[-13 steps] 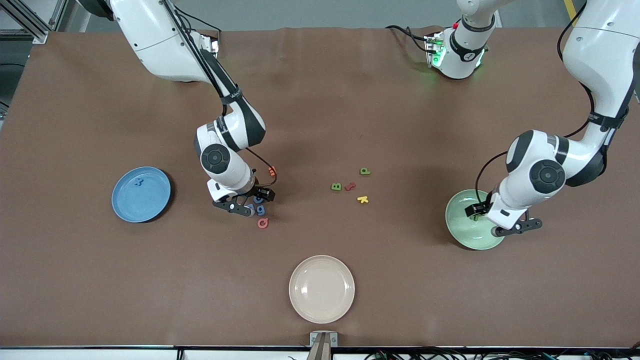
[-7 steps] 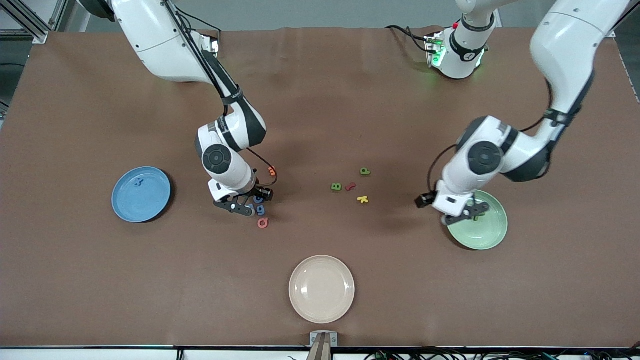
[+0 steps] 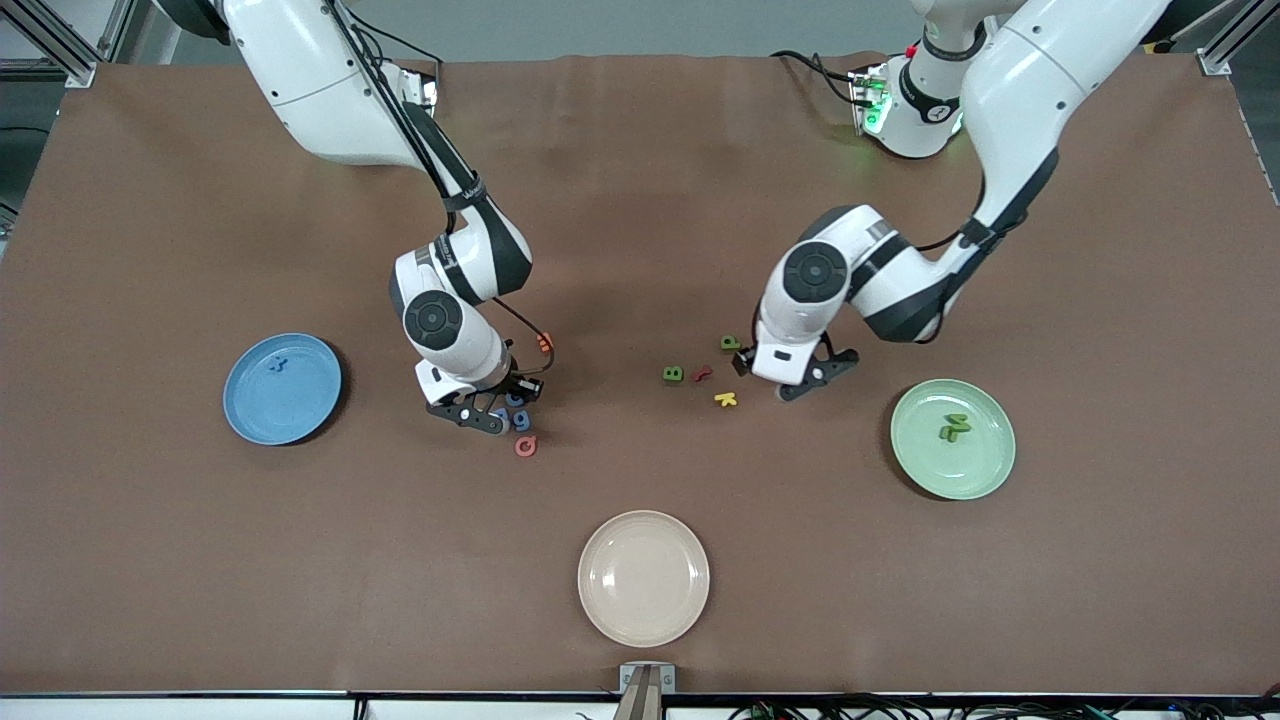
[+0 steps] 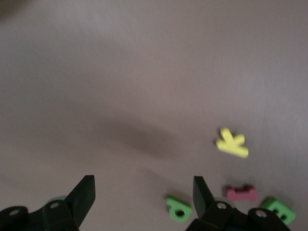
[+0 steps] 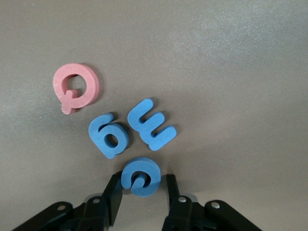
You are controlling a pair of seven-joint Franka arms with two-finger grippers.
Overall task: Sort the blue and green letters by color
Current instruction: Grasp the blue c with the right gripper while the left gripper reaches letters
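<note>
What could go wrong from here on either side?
1. The right hand has its fingers around one blue letter, which sits close to the blue g and blue E; lifting might nudge them.
2. The left hand, open, hangs over the table beside the green P, with the dark red letter and yellow K nearby; a wide grasp could catch the wrong one.

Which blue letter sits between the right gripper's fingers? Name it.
The round blue letter between the right gripper fingers; the blue g and blue E lie clear of them.
</note>
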